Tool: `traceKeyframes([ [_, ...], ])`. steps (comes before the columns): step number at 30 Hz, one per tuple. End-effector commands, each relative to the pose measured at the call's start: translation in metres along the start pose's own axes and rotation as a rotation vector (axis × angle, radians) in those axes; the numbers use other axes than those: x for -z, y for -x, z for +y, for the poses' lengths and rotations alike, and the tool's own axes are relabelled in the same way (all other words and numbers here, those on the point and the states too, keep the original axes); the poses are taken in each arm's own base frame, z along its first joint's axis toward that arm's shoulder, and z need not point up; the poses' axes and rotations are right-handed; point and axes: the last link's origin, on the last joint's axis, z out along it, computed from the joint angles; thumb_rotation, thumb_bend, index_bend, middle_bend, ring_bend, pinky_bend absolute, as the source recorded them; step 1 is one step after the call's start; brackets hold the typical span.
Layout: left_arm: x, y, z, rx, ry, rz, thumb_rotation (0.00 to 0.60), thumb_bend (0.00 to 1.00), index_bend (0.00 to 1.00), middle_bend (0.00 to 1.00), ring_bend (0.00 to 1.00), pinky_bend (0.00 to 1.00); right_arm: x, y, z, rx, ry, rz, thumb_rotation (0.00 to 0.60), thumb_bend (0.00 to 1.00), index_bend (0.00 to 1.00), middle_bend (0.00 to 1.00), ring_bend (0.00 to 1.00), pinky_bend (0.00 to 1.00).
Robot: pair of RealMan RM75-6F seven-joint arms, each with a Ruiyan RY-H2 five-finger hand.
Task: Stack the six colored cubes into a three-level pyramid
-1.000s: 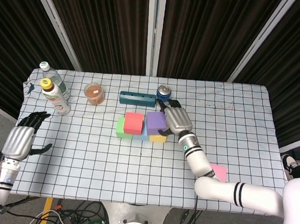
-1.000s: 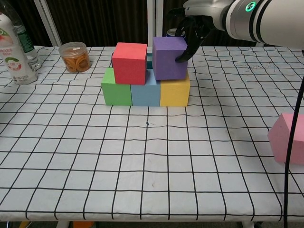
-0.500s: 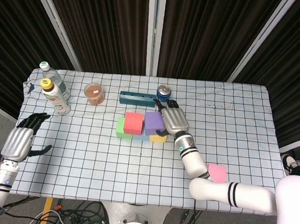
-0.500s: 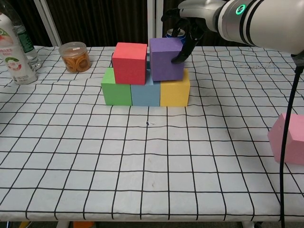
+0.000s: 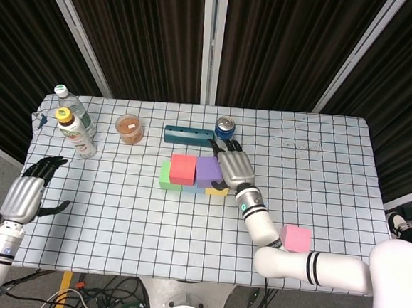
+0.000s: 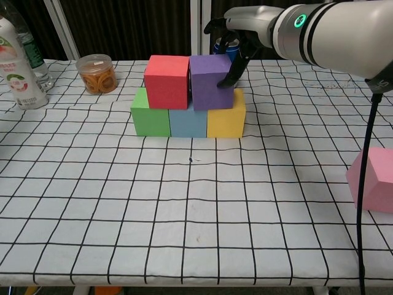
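Observation:
Green (image 6: 150, 112), blue (image 6: 188, 121) and yellow (image 6: 226, 117) cubes form a row on the table. On top of them sit the red cube (image 6: 167, 81) and the purple cube (image 6: 210, 81), side by side and nearly touching. My right hand (image 6: 236, 37) reaches in from the right, with its thumb on the purple cube's front face and its fingers behind the cube; the head view shows this hand (image 5: 233, 167) lying just right of that cube (image 5: 207, 170). The pink cube (image 6: 374, 179) lies alone near the front right. My left hand (image 5: 24, 195) hangs at the table's left edge, fingers apart, holding nothing.
Two bottles (image 5: 76, 131) stand at the back left, with a jar of orange bits (image 6: 98, 73) beside them. A teal block (image 5: 188, 135) and a blue can (image 5: 224, 127) stand behind the stack. A black cable (image 6: 367, 184) hangs down at the right.
The right hand has moved the purple cube leftward and down onto the bottom row, closing its gap to the red cube. The left hand barely moved.

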Motion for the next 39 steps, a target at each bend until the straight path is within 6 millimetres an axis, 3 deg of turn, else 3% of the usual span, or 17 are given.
traceKeyframes([
  [1,0.0002,0.0001,-0.0009,0.002,-0.001,0.000,0.600,0.17,0.15,0.11,0.08,0.17,-0.0006,0.0009,-0.0009,0.003,0.003,0.001,0.600,0.18,0.00,0.40,0.00,0.00],
  [39,0.0032,0.0017,-0.0059,0.018,-0.001,0.003,0.600,0.17,0.15,0.11,0.08,0.17,-0.0015,0.0027,-0.0062,0.000,0.036,0.008,0.600,0.16,0.00,0.36,0.00,0.00],
])
